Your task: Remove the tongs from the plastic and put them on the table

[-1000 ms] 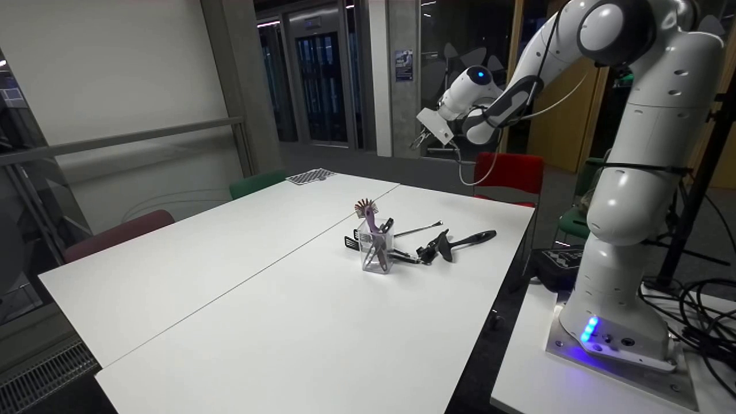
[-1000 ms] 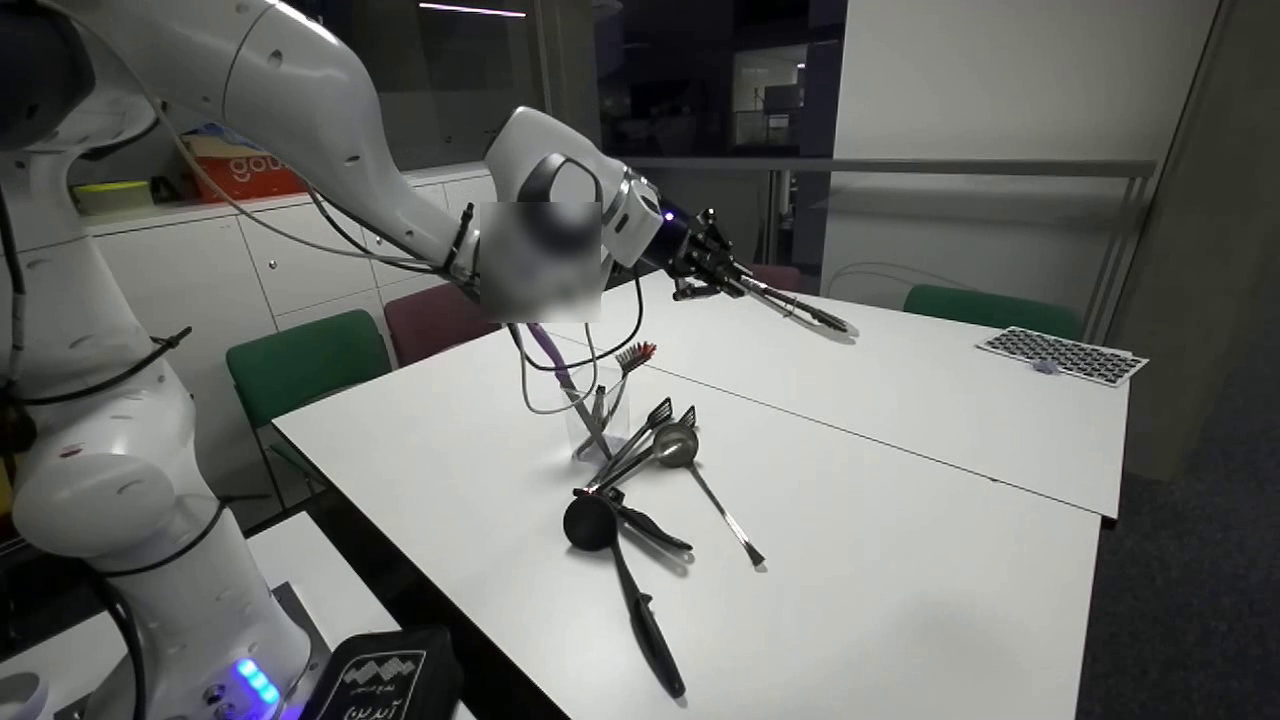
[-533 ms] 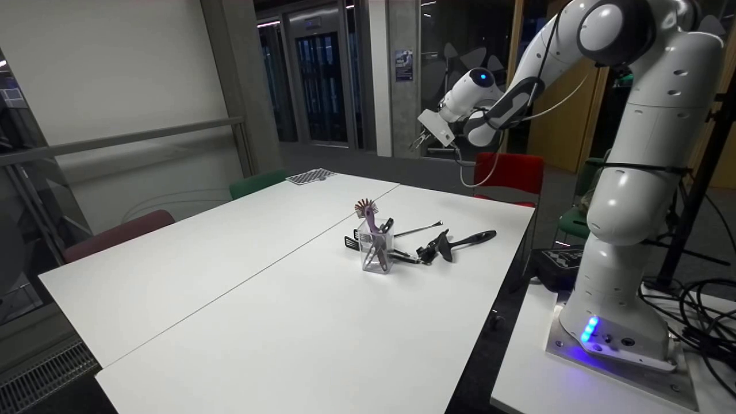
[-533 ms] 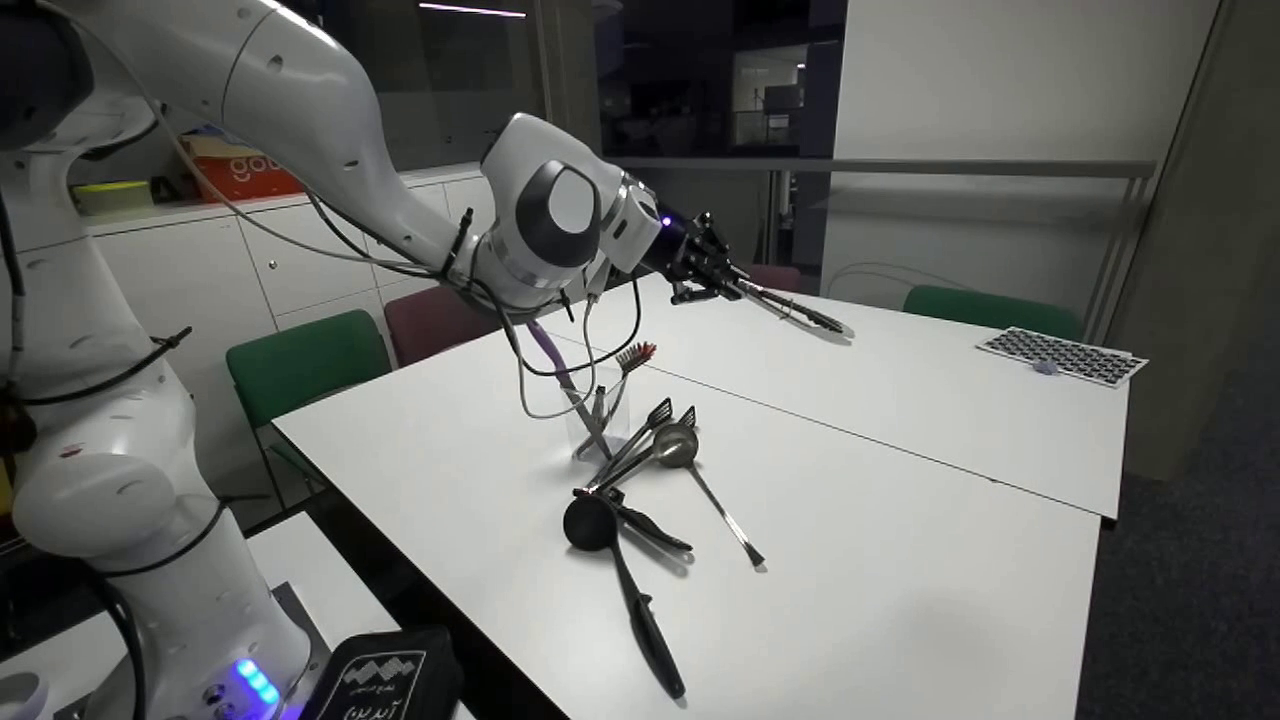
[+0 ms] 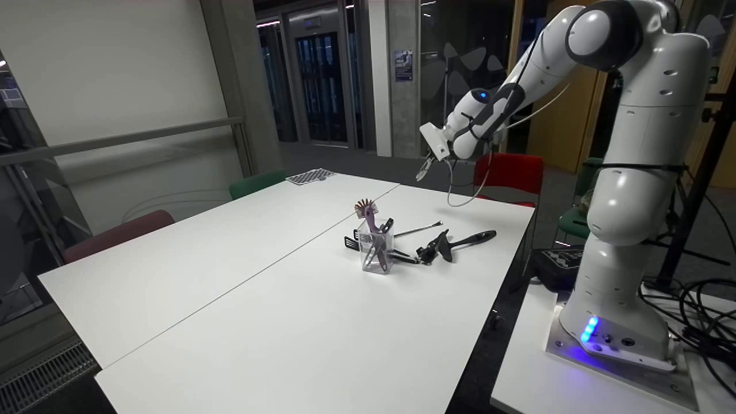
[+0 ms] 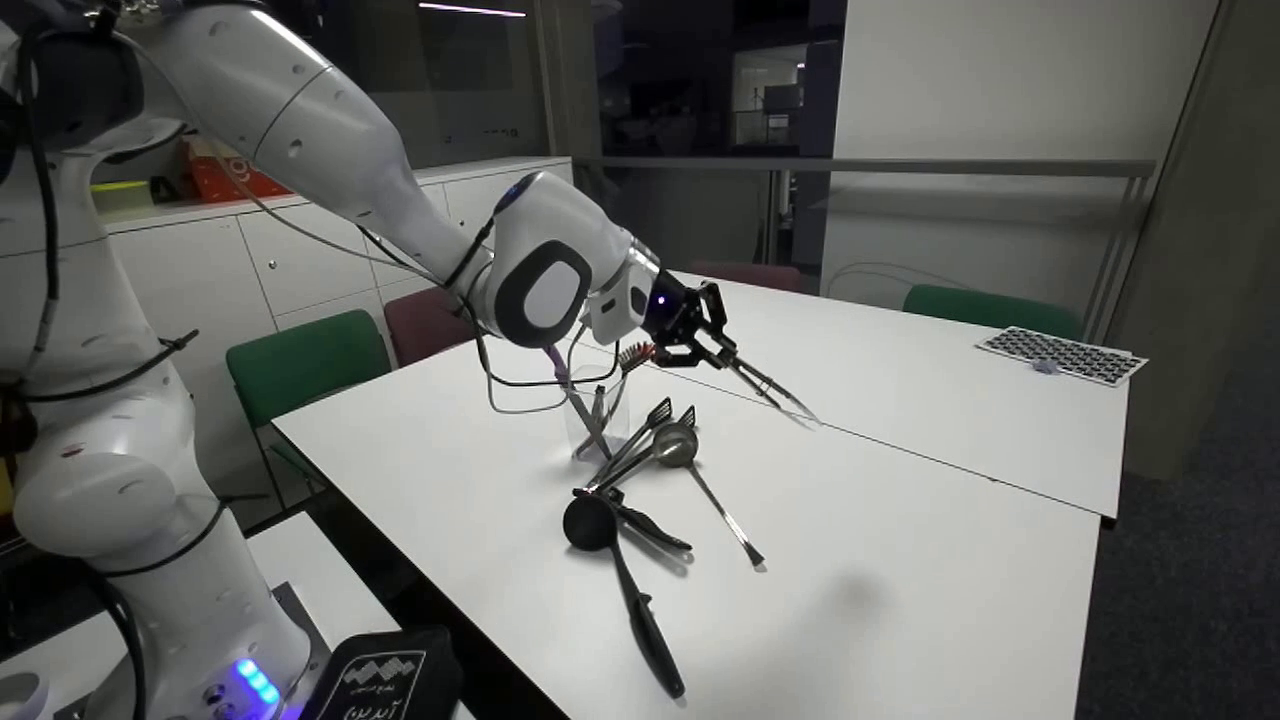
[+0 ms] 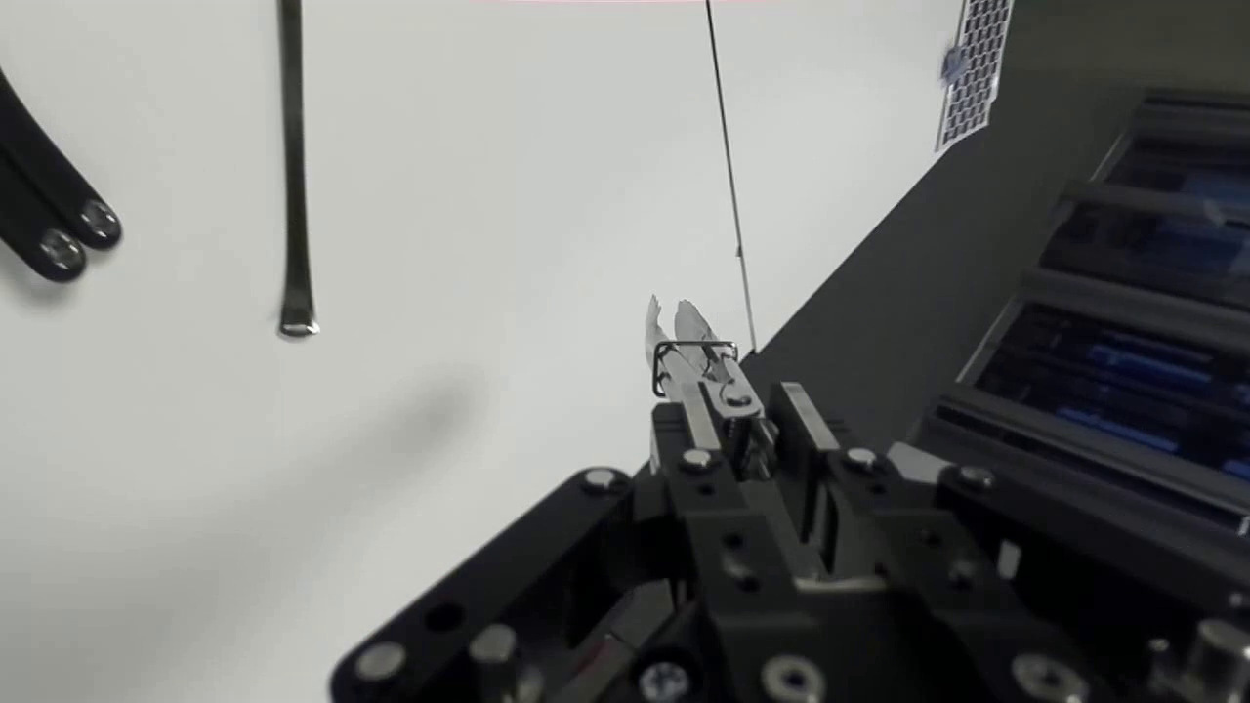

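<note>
The tongs (image 6: 775, 388) are long, slim and metallic, with a wire clip around their arms in the wrist view (image 7: 695, 356). My gripper (image 6: 722, 352) is shut on their spring end, which lies between the pads in the wrist view (image 7: 750, 420). The tongs point obliquely down over the white table (image 6: 900, 540). Their shadow falls apart from them, so they appear above the surface. In an exterior view the tongs (image 5: 424, 170) hang below my gripper (image 5: 430, 156) beyond the holder. The plastic holder (image 5: 365, 247) stands upright, clear and apart from the tongs.
A purple brush (image 5: 370, 216) and other utensils stand in the holder. Beside it lie a black ladle (image 6: 590, 522), a skimmer (image 6: 676, 445), a black-handled tool (image 6: 652, 530) and slotted utensils (image 6: 659, 412). A patterned board (image 6: 1063, 356) lies near the table's far corner.
My gripper has come down with the tongs still in it. The tongs tilt more steeply downward and sit lower over the table. The holder and the lying utensils have not moved.
</note>
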Motion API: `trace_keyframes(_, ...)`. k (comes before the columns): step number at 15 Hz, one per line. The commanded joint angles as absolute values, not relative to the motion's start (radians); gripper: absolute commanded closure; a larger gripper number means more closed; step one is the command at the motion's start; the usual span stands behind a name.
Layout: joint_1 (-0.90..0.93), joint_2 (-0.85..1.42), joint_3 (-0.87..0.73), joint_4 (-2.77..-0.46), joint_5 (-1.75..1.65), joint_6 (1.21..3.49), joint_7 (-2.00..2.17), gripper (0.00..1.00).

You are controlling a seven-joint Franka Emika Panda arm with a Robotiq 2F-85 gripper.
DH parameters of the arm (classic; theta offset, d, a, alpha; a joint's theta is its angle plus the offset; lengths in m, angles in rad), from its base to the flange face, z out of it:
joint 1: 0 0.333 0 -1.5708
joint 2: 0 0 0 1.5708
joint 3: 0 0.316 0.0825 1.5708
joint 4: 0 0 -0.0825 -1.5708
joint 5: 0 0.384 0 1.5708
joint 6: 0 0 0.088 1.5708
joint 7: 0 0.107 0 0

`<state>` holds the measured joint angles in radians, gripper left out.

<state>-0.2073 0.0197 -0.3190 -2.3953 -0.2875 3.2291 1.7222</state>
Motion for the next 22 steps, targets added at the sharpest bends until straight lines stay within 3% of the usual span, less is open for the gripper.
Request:
trace_keyframes(1,-0.209,-0.048,-0.267,-2.443,-0.006,3.162,1.652,0.95)
trace_keyframes(4,-0.172,-0.124,-0.267,-2.406,0.236,3.041,1.586,0.95)
trace_keyframes(11,0.157,-0.245,-0.683,-2.24,0.828,2.742,1.157,0.95)
trace_keyframes(15,0.192,-0.167,-0.816,-2.17,1.058,2.52,0.933,0.95)
trace_keyframes(16,0.052,-0.095,-0.703,-2.158,1.079,2.454,0.905,0.95)
trace_keyframes(22,-0.127,0.157,-0.524,-2.078,0.925,2.396,0.923,0.95)
